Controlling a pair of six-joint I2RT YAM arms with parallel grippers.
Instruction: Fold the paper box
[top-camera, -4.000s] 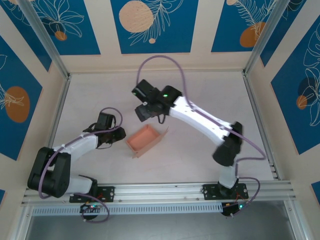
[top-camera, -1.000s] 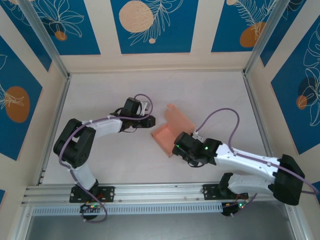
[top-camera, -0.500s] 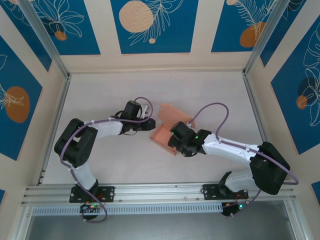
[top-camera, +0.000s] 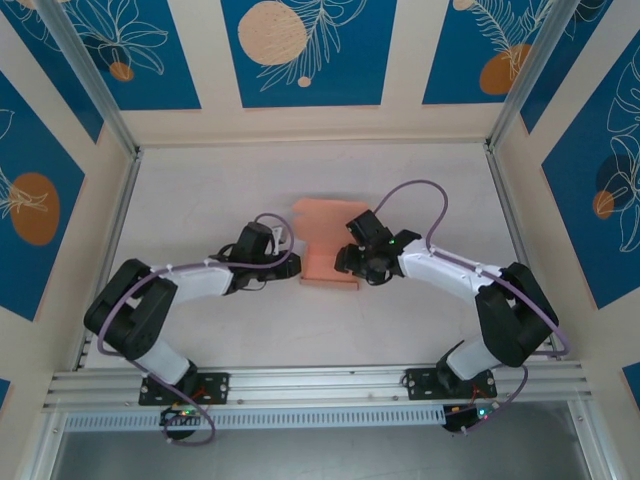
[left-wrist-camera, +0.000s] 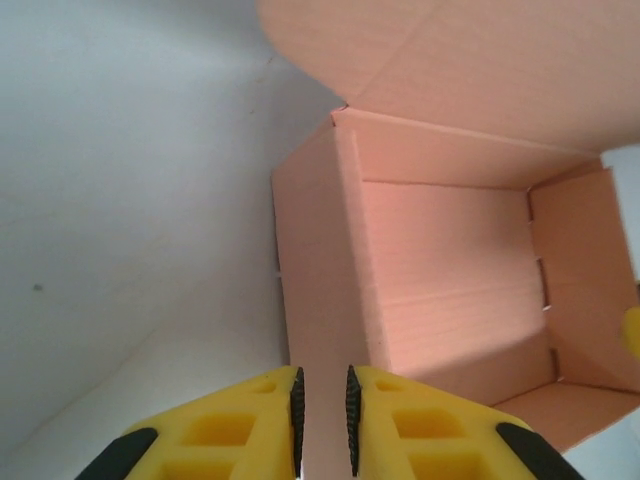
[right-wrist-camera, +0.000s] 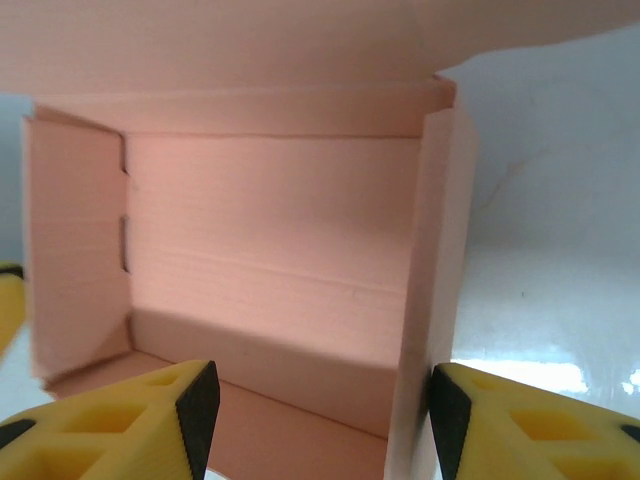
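Right, paper box (top-camera: 322, 245) mid table (top-camera: 200, 190). My left claw (left-wrist-camera: 322, 388) part open beside one side wall; right claw (right-wrist-camera: 315, 400) apart, straddling opposite wall. Thin, light, creases easily, so I'd grip walls near folds.

A pale tabletop (top-camera: 200, 180) is enclosed by cream walls (top-camera: 310, 122) carrying blue panels (top-camera: 340, 60) with orange discs and white leaf outlines. Aluminium posts (top-camera: 90, 75) rise at the far corners, and a metal rail (top-camera: 320, 380) spans the near edge.
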